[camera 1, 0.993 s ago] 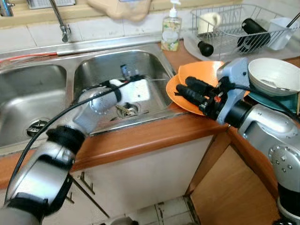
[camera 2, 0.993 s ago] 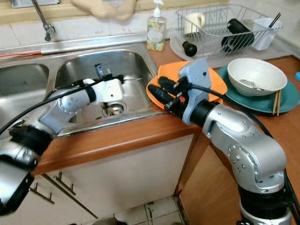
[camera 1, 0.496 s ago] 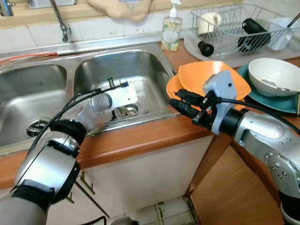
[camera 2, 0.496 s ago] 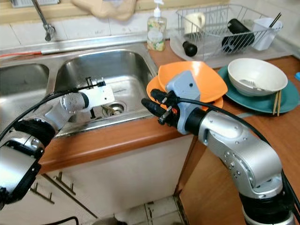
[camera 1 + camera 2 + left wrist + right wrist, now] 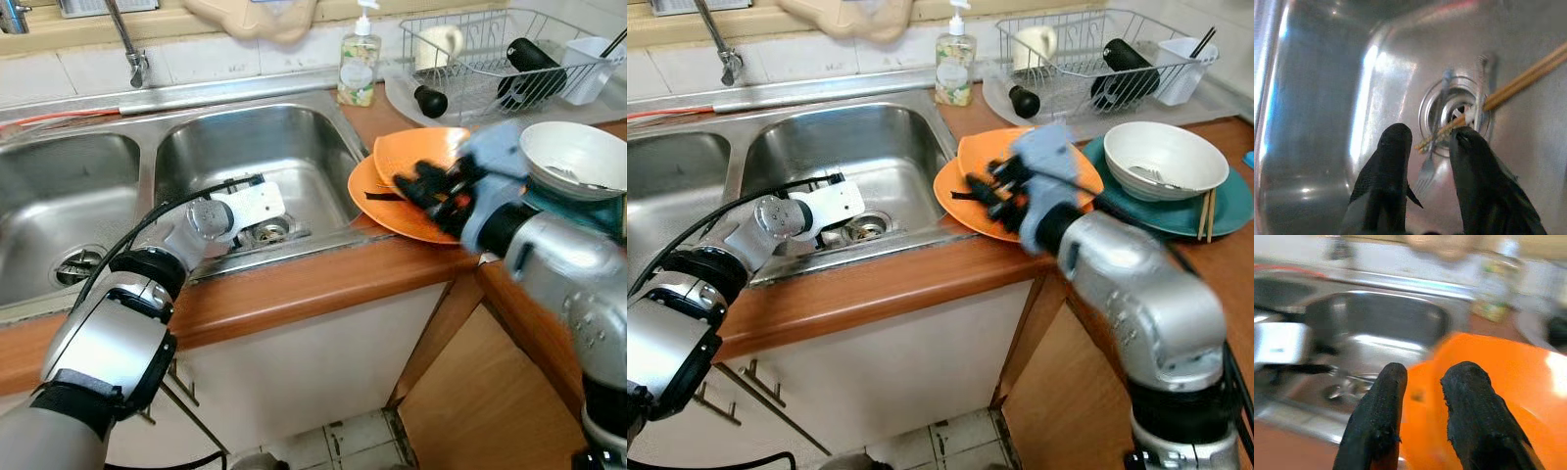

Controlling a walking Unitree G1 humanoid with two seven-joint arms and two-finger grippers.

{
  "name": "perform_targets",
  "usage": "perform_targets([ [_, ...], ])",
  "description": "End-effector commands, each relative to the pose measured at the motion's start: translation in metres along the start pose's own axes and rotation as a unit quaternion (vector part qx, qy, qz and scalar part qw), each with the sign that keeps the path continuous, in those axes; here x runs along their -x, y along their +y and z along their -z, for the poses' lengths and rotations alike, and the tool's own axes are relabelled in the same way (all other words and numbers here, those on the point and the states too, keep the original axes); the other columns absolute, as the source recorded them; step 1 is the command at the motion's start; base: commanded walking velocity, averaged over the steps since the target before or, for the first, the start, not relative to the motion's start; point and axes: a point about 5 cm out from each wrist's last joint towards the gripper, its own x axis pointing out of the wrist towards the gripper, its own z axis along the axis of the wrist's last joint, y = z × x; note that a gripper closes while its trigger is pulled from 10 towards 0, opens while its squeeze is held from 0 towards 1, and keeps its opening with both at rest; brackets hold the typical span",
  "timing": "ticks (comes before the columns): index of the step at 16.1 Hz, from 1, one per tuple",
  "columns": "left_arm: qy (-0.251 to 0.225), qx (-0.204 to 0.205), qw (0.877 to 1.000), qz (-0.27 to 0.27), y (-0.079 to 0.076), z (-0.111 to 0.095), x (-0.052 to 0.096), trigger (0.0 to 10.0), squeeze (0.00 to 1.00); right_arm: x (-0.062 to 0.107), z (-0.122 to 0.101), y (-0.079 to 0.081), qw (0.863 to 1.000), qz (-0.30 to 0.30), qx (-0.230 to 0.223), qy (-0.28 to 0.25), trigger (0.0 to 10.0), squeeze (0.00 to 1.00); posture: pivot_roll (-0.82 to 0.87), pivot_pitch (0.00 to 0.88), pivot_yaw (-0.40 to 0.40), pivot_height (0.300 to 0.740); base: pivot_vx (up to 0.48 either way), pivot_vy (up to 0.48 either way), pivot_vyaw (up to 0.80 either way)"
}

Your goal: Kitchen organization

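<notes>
My left gripper (image 5: 1427, 134) hangs open low in the right sink basin (image 5: 294, 137), just above the drain (image 5: 1454, 112). A fork (image 5: 1432, 161) and a pair of wooden chopsticks (image 5: 1518, 81) lie across the drain, and the chopstick tips reach into the gap between the fingers. My right gripper (image 5: 1422, 374), blurred by motion, is open over an orange bowl (image 5: 431, 152). That bowl sits on an orange plate (image 5: 377, 201) on the counter beside the sink. Nothing is between its fingers.
A white bowl (image 5: 1166, 157) sits on a teal plate (image 5: 1227, 211) with chopsticks (image 5: 1205, 215) at the right. Behind stand a dish rack (image 5: 1087, 59) with cups and a soap bottle (image 5: 953, 64). The tap (image 5: 720, 49) and left basin (image 5: 666, 176) are at far left.
My right gripper shifted a little over the orange dishes. My left gripper drew back toward the near side of the basin.
</notes>
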Motion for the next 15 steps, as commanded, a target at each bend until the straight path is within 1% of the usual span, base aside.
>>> perform_targets([
  [1, -0.025, 0.033, 0.999, -0.021, 0.012, -0.005, 0.004, 10.0, 1.0, 0.002, -0.001, -0.02, 0.998, 0.062, -0.027, 0.013, 10.0, 1.0, -0.07, 0.0, 0.056, 0.74, 0.0, 0.0, 0.0],
  [2, -0.039, 0.055, 0.997, -0.029, 0.014, -0.006, 0.005, 10.0, 1.0, 0.003, -0.001, -0.029, 0.996, 0.085, -0.035, 0.018, 10.0, 1.0, -0.07, 0.0, 0.056, 0.74, 0.0, 0.0, 0.0],
  [3, -0.072, 0.108, 0.991, -0.046, 0.016, -0.007, 0.007, 10.0, 1.0, 0.006, 0.0, -0.042, 0.992, 0.117, -0.045, 0.023, 10.0, 1.0, -0.07, 0.0, 0.056, 0.74, 0.0, 0.0, 0.0],
  [4, -0.087, 0.131, 0.986, -0.055, 0.018, -0.007, 0.008, 10.0, 1.0, 0.007, -0.001, -0.048, 0.99, 0.131, -0.052, 0.024, 10.0, 1.0, -0.07, 0.0, 0.055, 0.74, 0.0, 0.0, 0.0],
  [6, -0.165, 0.201, 0.963, -0.07, 0.023, -0.013, 0.014, 10.0, 1.0, 0.012, -0.003, -0.064, 0.981, 0.175, -0.078, 0.023, 10.0, 1.0, -0.07, 0.0, 0.053, 0.74, 0.0, 0.0, 0.0],
  [7, -0.19, 0.196, 0.96, -0.068, 0.022, -0.015, 0.018, 10.0, 1.0, 0.013, -0.004, -0.069, 0.979, 0.184, -0.088, 0.025, 10.0, 1.0, -0.07, 0.0, 0.05, 0.74, 0.0, 0.0, 0.0],
  [8, -0.232, 0.222, 0.945, -0.055, 0.02, -0.018, 0.024, 10.0, 0.91, 0.015, -0.001, -0.074, 0.973, 0.201, -0.107, 0.042, 10.0, 0.0, -0.07, 0.0, 0.049, 0.74, 0.0, 0.0, 0.0],
  [9, -0.255, 0.241, 0.935, -0.048, 0.019, -0.02, 0.028, 10.0, 0.39, 0.016, 0.0, -0.076, 0.97, 0.207, -0.116, 0.044, 10.0, 0.0, -0.07, 0.0, 0.049, 0.74, 0.0, 0.0, 0.0],
  [10, -0.275, 0.258, 0.925, -0.04, 0.019, -0.022, 0.031, 10.0, 0.0, 0.017, 0.0, -0.078, 0.968, 0.211, -0.129, 0.045, 10.0, 0.0, -0.07, 0.0, 0.048, 0.74, 0.0, 0.0, 0.0],
  [11, -0.318, 0.285, 0.904, -0.018, 0.016, -0.027, 0.041, 10.0, 0.0, 0.018, 0.003, -0.082, 0.962, 0.218, -0.158, 0.049, 10.0, 0.0, -0.07, 0.0, 0.047, 0.74, 0.0, 0.0, 0.0],
  [12, -0.342, 0.296, 0.892, 0.007, 0.011, -0.029, 0.049, 10.0, 0.0, 0.018, 0.005, -0.083, 0.958, 0.214, -0.18, 0.054, 10.0, 0.0, -0.07, 0.0, 0.047, 0.74, 0.0, 0.0, 0.0],
  [13, -0.354, 0.297, 0.885, 0.048, 0.0, -0.031, 0.057, 10.0, 0.0, 0.017, 0.009, -0.081, 0.955, 0.207, -0.201, 0.068, 10.0, 0.0, -0.07, 0.0, 0.047, 0.74, 0.0, 0.0, 0.0],
  [14, -0.359, 0.294, 0.882, 0.084, -0.01, -0.032, 0.063, 10.0, 0.0, 0.016, 0.012, -0.08, 0.953, 0.203, -0.212, 0.079, 10.0, 0.0, -0.07, 0.0, 0.047, 0.74, 0.0, 0.0, 0.0],
  [15, -0.36, 0.292, 0.879, 0.114, -0.019, -0.033, 0.069, 10.0, 0.0, 0.015, 0.015, -0.078, 0.949, 0.193, -0.234, 0.085, 9.4, 0.0, -0.07, 0.0, 0.047, 0.74, 0.0, 0.0, 0.0],
])
